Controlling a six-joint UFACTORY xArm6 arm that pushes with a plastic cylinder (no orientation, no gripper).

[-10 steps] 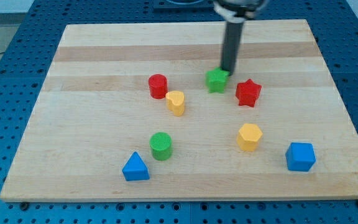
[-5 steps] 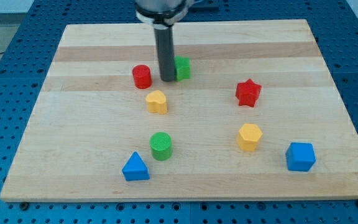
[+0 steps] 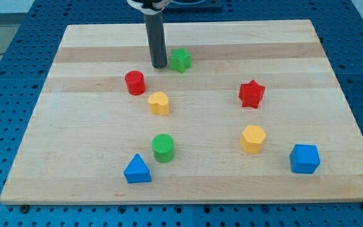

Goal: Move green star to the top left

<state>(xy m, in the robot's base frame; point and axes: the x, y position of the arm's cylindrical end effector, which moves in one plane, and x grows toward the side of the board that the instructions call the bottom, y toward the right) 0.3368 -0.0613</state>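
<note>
The green star point(image 3: 181, 60) lies on the wooden board point(image 3: 93, 126), in the upper middle. My tip point(image 3: 159, 65) stands just left of it, a small gap apart. A red cylinder point(image 3: 135, 82) sits below and left of my tip. A yellow heart-shaped block point(image 3: 159, 103) lies below the tip.
A red star point(image 3: 251, 94) is at the right of centre. A yellow hexagonal block point(image 3: 253, 139) and a blue cube point(image 3: 304, 158) lie at the lower right. A green cylinder point(image 3: 163, 148) and a blue triangular block point(image 3: 137, 169) lie at the lower middle.
My tip moved left and up across the board. The green star went left and up with it. The red cylinder and yellow heart were shoved left.
</note>
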